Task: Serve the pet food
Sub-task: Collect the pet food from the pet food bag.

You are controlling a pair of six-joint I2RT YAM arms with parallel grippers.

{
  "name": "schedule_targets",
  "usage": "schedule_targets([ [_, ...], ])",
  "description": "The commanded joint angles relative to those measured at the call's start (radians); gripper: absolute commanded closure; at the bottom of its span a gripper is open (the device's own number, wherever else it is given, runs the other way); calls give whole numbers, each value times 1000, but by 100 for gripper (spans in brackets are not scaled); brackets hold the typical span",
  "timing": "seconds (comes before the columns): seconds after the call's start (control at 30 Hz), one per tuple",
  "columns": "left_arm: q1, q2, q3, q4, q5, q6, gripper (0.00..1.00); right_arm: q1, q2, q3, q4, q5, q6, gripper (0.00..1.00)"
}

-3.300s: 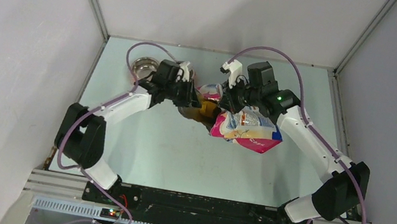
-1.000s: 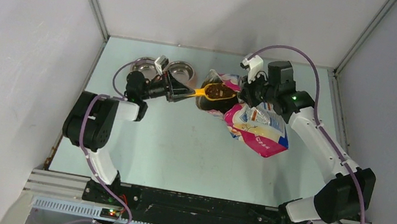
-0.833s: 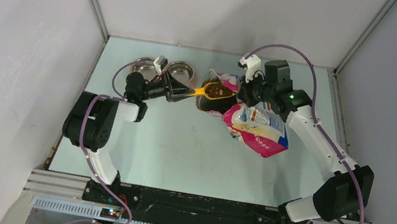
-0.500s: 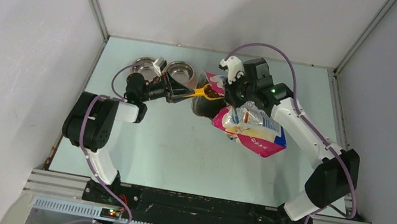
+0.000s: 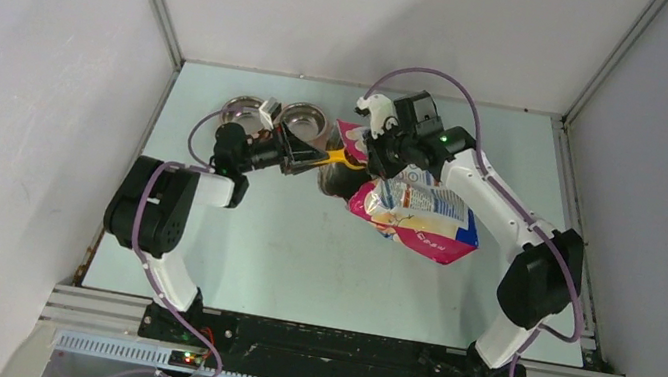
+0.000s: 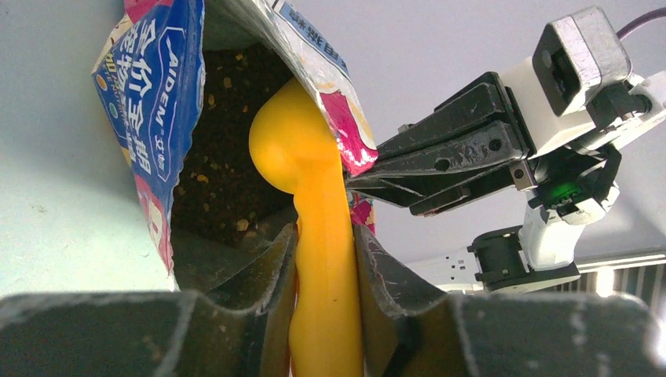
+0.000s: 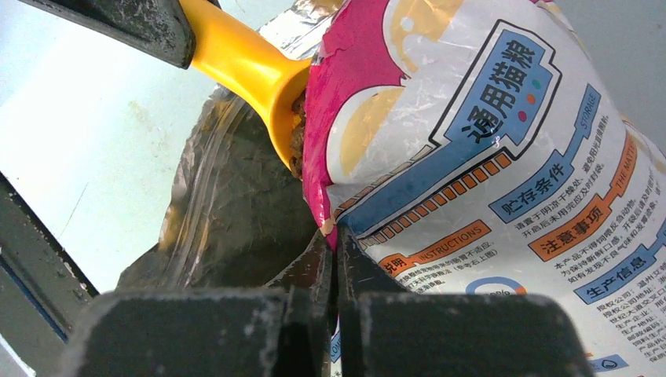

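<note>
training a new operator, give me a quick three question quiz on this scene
1. True or false: the left gripper holds the scoop.
2. The scoop's head is: A in the bag, B in a bowl, C on the table.
3. What does the right gripper pinch?
Key: 1 true; 2 A; 3 the bag's edge.
</note>
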Motion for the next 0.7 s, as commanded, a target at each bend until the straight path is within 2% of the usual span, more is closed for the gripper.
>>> schedule_targets([
  [0.0,-17,-73,-4,55,0,24,100,14,46,57,24,-44,14,100],
  [0.27,-15,-88,-2,3,2,59,100,1,33,61,20,14,18,100],
  [0.4,-12,-103,4,-71,5,112,100,-68,-24,36,35,-15,37,100],
  [0.67,-9,-99,20,-64,24,101,100,-230,-97,-53,80,-72,55,100],
])
